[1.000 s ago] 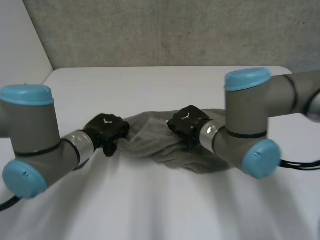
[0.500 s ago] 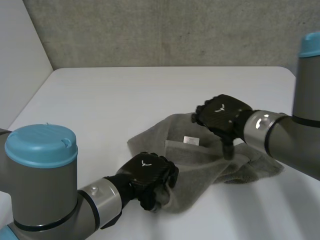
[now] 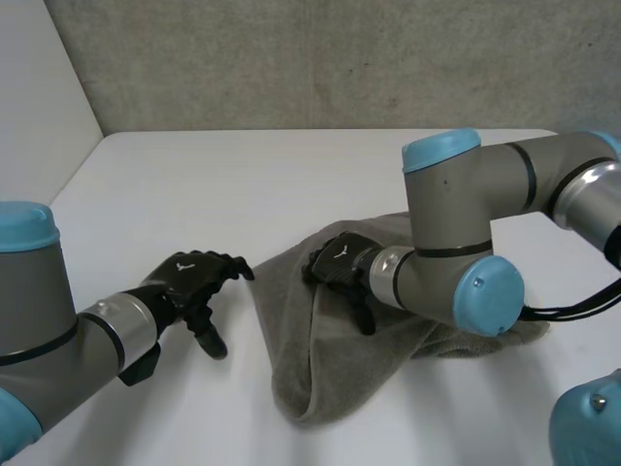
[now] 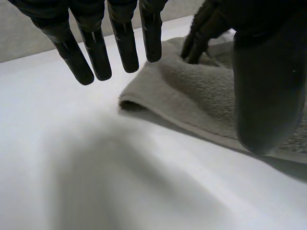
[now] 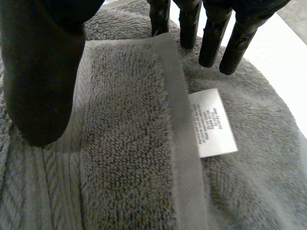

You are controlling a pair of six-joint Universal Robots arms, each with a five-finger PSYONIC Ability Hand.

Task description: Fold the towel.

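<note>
Tabletop (image 3: 291, 175): towel (image 3: 320, 369) beneath right fingers (image 5: 210, 40)

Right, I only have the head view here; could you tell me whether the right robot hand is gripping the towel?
Observer: No; the right robot hand has straight fingers, open over the towel.
Operator: Is anything beneath it?
Observer: A white care label lies by the folded hem, near its fingertips.
Operator: And the left robot hand?
Observer: The left robot hand is open and holds nothing; the towel's folded edge lies beyond its fingertips.
</note>
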